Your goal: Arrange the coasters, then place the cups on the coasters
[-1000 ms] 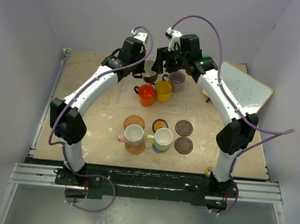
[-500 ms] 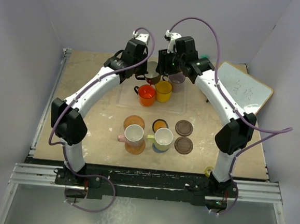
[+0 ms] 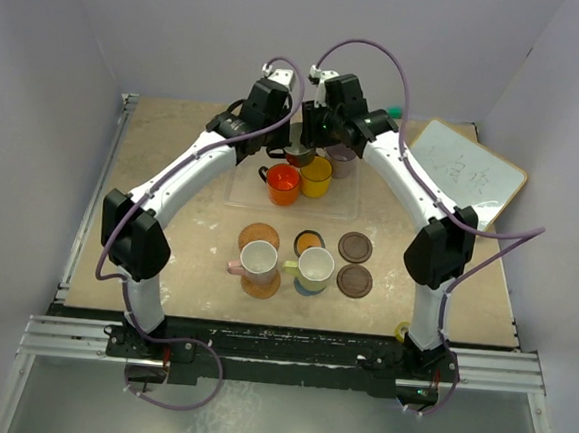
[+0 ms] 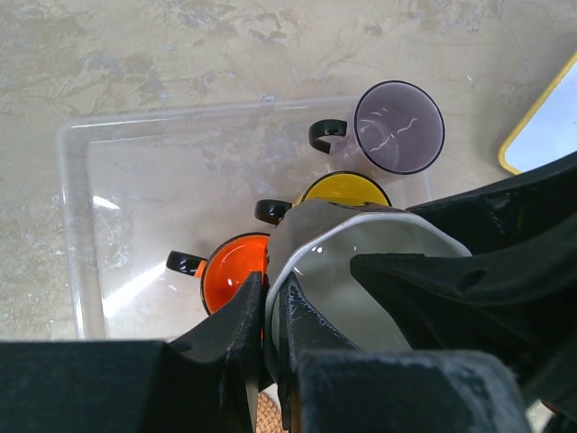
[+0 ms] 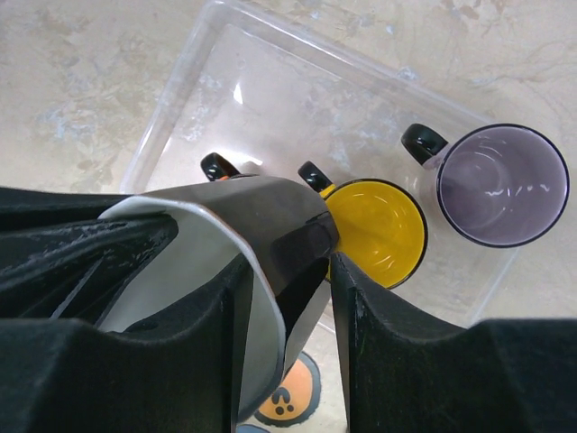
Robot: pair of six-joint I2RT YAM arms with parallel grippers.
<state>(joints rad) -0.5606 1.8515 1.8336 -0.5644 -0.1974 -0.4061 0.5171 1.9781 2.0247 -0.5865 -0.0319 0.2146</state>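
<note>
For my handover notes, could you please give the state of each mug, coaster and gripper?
black mug, held above tray, rim clamped in shut left gripper
right gripper, astride its rim, grip unclear
red-orange mug, yellow mug, mauve mug, upright in tray
pink mug, pale green mug, each on a coaster
other four coasters, bare

Clear plastic tray [image 3: 241, 191] centre rear; whiteboard [image 3: 468, 172] far right; yellow tape roll [image 3: 402, 332] front right.

tray [image 4: 99, 207]: clear glossy plastic, glare spots. yellow mug [image 5: 376, 230], mauve-grey mug [image 4: 398, 126]: shiny glazed ceramic. black mug [image 5: 261, 207]: smooth, glossy white inside. surface [image 4: 180, 45]: matt, mottled beige, scuffed.
</note>
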